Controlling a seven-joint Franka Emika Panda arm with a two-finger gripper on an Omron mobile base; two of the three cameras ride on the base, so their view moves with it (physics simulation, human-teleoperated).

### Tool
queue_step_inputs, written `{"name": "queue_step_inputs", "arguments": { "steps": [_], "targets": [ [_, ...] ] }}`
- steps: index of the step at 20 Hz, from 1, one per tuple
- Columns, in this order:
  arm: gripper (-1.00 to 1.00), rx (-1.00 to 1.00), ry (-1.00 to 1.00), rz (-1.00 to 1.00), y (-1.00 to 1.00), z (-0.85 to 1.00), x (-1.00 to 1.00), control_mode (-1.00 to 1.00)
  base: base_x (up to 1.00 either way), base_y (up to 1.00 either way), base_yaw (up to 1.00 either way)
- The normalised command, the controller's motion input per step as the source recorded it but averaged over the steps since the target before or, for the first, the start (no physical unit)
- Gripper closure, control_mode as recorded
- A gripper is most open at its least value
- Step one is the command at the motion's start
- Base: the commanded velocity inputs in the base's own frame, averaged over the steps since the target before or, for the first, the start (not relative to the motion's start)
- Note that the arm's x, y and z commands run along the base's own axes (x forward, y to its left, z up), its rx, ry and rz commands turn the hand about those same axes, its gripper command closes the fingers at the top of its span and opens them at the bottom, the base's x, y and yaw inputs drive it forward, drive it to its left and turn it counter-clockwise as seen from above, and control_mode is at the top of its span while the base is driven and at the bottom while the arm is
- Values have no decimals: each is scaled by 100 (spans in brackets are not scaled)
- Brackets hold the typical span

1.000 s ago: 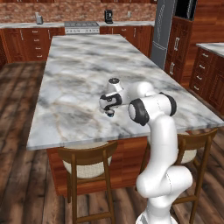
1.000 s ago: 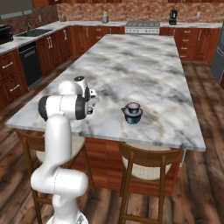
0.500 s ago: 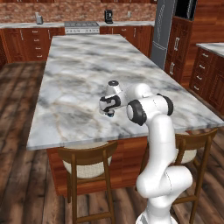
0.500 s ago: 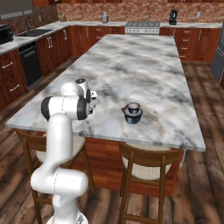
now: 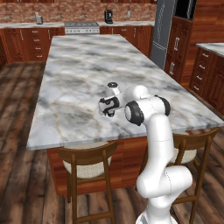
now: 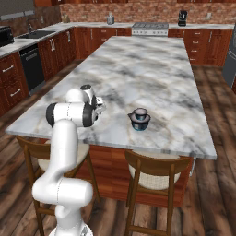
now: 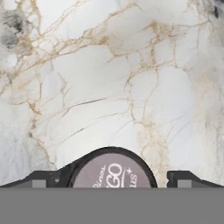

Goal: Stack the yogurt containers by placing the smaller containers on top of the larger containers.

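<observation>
In the right base view the smaller container (image 6: 139,112) sits on top of the larger container (image 6: 139,122), a squat dark blue cup near the island's front edge. My gripper (image 6: 98,106) hangs over the marble to the left of this stack and apart from it. The left base view has the gripper (image 5: 107,107) low over the counter, with the arm hiding the cups. In the hand view a round greyish lid with a dark rim (image 7: 111,170) lies at the bottom edge between my open gripper's (image 7: 111,182) fingertips (image 7: 39,181), which touch nothing.
The marble island (image 6: 152,69) stretches far ahead. Two wooden stools (image 6: 154,173) stand under its near edge. Cabinets, a stove (image 6: 150,27) and a coffee maker (image 6: 183,17) line the back wall. A second counter (image 5: 212,46) is at the right.
The hand has drifted slightly lower and toward the near edge. The stacked cups have not moved, and the jaws stay open.
</observation>
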Motion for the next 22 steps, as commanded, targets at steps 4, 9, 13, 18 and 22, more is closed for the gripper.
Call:
{"name": "queue_step_inputs", "arguments": {
  "steps": [4, 9, 13, 18, 22],
  "targets": [
    [-100, 0, 0, 0, 4, -10, 26, -100, 0, 0, 0],
    [-100, 0, 2, 0, 0, -6, 6, -100, 0, 0, 0],
    [-100, 0, 1, 0, 0, -2, 0, -100, 0, 0, 0],
    [-100, 0, 0, 0, -1, -1, -1, -100, 0, 0, 0],
    [-100, 0, -1, -3, -7, 0, -20, -100, 0, 0, 0]
  ]
}}
